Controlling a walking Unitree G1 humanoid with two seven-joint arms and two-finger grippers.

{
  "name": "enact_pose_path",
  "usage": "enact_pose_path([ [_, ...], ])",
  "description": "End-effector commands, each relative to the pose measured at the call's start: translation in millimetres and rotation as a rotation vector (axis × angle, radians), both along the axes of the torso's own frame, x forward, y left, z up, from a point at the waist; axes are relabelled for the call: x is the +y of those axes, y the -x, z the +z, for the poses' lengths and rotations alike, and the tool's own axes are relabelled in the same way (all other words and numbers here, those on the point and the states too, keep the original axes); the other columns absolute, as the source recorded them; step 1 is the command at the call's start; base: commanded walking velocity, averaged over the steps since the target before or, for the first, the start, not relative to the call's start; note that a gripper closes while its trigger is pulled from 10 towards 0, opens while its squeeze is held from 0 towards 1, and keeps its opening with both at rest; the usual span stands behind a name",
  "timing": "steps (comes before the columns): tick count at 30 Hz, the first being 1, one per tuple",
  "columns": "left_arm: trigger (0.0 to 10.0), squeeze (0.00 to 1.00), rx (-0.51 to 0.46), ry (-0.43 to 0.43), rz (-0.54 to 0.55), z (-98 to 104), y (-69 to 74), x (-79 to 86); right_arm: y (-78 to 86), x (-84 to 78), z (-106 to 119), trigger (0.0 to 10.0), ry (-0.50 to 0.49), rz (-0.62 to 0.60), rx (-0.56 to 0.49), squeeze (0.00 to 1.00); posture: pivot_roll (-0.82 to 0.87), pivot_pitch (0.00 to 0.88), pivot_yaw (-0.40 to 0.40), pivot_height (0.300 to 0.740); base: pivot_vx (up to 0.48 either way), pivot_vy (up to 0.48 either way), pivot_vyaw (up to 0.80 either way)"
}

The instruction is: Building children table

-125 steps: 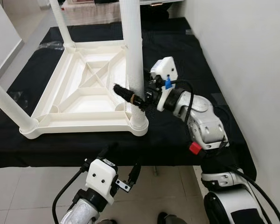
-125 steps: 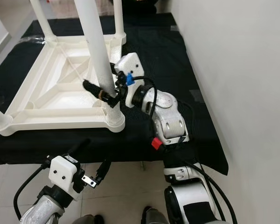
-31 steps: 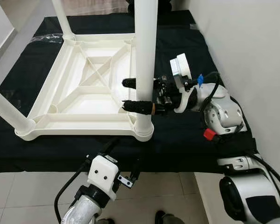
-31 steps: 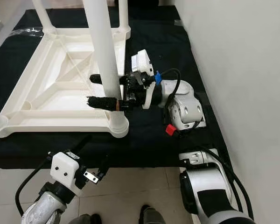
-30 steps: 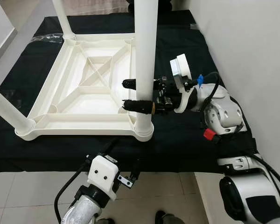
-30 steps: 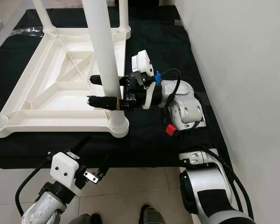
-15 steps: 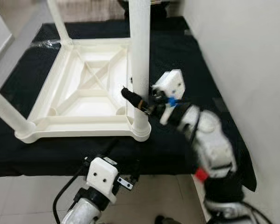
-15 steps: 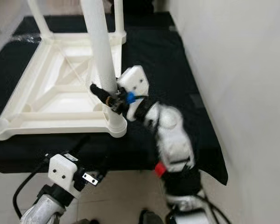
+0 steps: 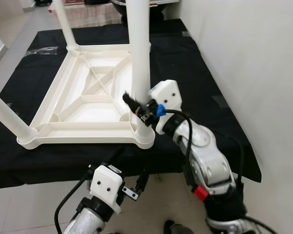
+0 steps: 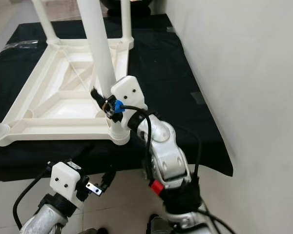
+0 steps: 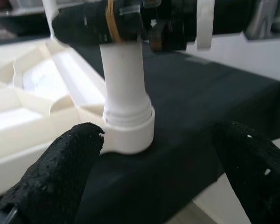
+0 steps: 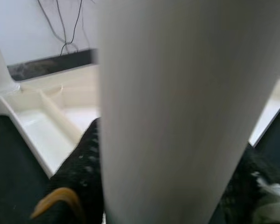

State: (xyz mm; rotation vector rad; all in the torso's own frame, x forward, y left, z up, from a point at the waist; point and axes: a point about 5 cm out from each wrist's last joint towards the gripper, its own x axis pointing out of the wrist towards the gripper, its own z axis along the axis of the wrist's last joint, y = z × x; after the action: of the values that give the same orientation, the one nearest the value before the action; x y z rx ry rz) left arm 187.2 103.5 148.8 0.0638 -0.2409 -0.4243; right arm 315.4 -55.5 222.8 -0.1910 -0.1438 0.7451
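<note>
Left eye view: we clamp our right gripper (image 9: 135, 104) on the leg (image 9: 138, 53), left gripper (image 9: 127, 181) spread below the cloth (image 9: 195, 87)

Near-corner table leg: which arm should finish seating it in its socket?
The right, likely. The right gripper is clamped on the table leg just above its corner socket in the upturned tabletop. The left gripper hangs open, below the black-covered table's edge.
</note>
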Motion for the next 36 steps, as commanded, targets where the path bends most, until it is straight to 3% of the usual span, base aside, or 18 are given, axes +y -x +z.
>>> enact_pose_path([
  [1, 10.0, 0.00, 0.020, -0.006, 0.012, -4.0, 0.9, 0.6, 3.9, 11.9, 21.6, 10.0, -0.053, 0.145, -0.072, 1.00, 0.04, 0.257, -0.013, 0.740, 0.000, 0.000, 0.00],
  [3, 10.0, 0.00, 0.018, -0.006, 0.017, -3.7, 1.0, 0.3, 4.8, 11.8, 32.2, 10.0, -0.039, 0.286, -0.112, 1.00, 0.05, 0.252, -0.012, 0.740, 0.000, 0.000, 0.00],
  [8, 10.0, 0.00, 0.018, -0.006, 0.019, -3.7, 0.6, -0.2, 2.8, 7.0, 35.2, 10.0, 0.009, 0.392, -0.125, 1.00, 0.06, 0.248, -0.015, 0.740, 0.000, 0.000, 0.00],
  [9, 10.0, 0.00, 0.018, -0.006, 0.018, -3.7, 0.5, -0.6, 2.3, 2.7, 35.2, 10.0, 0.042, 0.456, -0.127, 0.83, 0.06, 0.246, -0.015, 0.740, 0.000, 0.000, 0.00],
  [10, 10.0, 0.00, 0.019, -0.005, 0.016, -3.7, 0.2, -1.3, 1.4, -3.6, 33.9, 10.0, 0.073, 0.535, -0.109, 0.00, 0.06, 0.243, -0.016, 0.740, 0.000, 0.000, 0.00],
  [14, 10.0, 0.00, 0.019, -0.002, 0.014, -3.8, -0.1, -2.6, -4.4, -16.5, 35.5, 10.0, 0.100, 0.623, -0.080, 0.00, 0.06, 0.240, -0.018, 0.740, 0.000, 0.000, 0.00],
  [20, 10.0, 0.00, 0.018, 0.001, 0.016, -3.5, -0.6, -3.1, -15.3, -23.3, 45.4, 10.0, 0.082, 0.637, -0.089, 0.00, 0.06, 0.247, -0.015, 0.740, 0.000, 0.000, 0.00],
  [21, 10.0, 0.00, 0.018, 0.003, 0.016, -3.1, -0.8, -3.4, -19.4, -25.8, 49.8, 9.0, 0.070, 0.645, -0.092, 0.00, 0.07, 0.249, -0.016, 0.740, 0.000, 0.000, 0.00],
  [22, 10.0, 0.00, 0.018, 0.003, 0.016, -3.1, -0.8, -3.4, -19.4, -25.8, 49.8, 9.0, 0.070, 0.645, -0.092, 0.00, 0.07, 0.249, -0.016, 0.740, 0.000, 0.000, 0.00],
  [23, 10.0, 0.00, 0.018, 0.005, 0.016, -2.8, -0.8, -3.5, -22.0, -29.7, 51.7, 0.0, 0.075, 0.664, -0.095, 0.00, 0.07, 0.251, -0.016, 0.740, 0.000, 0.000, 0.00],
  [30, 10.0, 0.00, 0.017, 0.008, 0.014, -2.0, -0.4, -3.7, -21.8, -43.2, 52.7, 0.0, 0.090, 0.719, -0.084, 0.00, 0.06, 0.255, -0.016, 0.740, 0.000, 0.000, 0.00],
  [36, 10.0, 0.00, 0.016, 0.008, 0.014, -1.5, -0.2, -3.1, -23.3, -45.7, 47.8, 0.0, 0.084, 0.705, -0.068, 0.00, 0.05, 0.269, -0.012, 0.740, 0.000, 0.000, 0.00],
])
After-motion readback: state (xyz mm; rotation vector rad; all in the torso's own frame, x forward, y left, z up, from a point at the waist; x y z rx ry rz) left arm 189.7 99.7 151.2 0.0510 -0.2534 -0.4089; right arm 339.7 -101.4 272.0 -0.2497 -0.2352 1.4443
